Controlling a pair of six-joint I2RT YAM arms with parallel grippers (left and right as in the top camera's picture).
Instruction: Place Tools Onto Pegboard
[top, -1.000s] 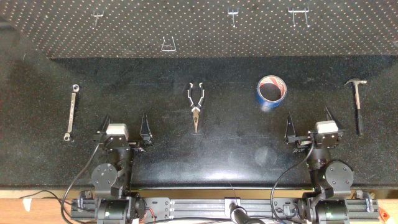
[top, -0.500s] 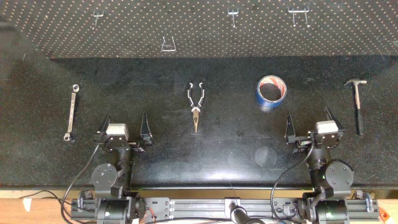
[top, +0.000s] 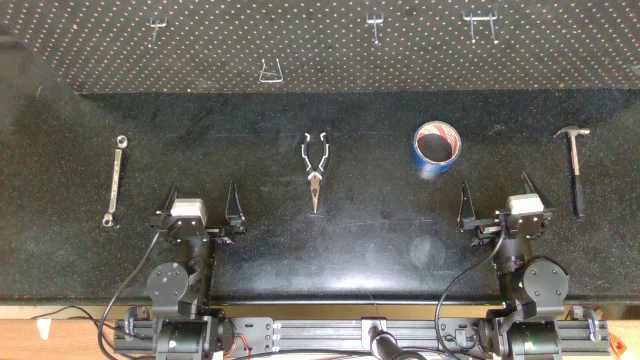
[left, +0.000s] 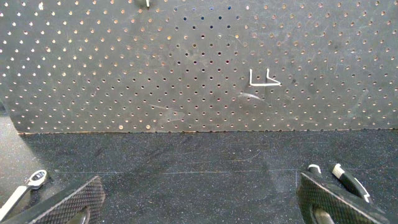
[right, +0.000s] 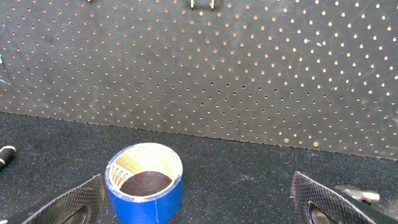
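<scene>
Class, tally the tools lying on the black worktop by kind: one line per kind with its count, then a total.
Wrench: 1
Pliers: 1
Blue tape roll: 1
Hammer: 1
Total: 4
</scene>
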